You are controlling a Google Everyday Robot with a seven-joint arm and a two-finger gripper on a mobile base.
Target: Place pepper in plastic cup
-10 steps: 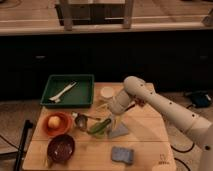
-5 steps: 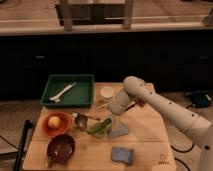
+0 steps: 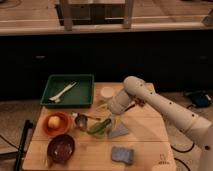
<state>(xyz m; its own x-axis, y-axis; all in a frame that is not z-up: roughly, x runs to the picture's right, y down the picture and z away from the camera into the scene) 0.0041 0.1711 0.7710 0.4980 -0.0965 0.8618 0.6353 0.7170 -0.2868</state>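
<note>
The green pepper (image 3: 100, 126) lies on the wooden table (image 3: 150, 145), tilted, near the middle. My gripper (image 3: 112, 118) sits just above and to the right of it, at the pepper's upper end; its pale fingers show below and left of the wrist, spread apart. The cream-white plastic cup (image 3: 107, 93) stands upright behind the gripper, near the table's back edge, partly covered by the arm.
A green tray (image 3: 84, 96) with a white utensil (image 3: 63, 92) is at the back left. An orange bowl (image 3: 56, 125) holds a yellow fruit. A maroon bowl (image 3: 60, 147), a metal cup with handle (image 3: 81, 120), a grey cloth (image 3: 119, 132) and a blue sponge (image 3: 123, 155) lie around.
</note>
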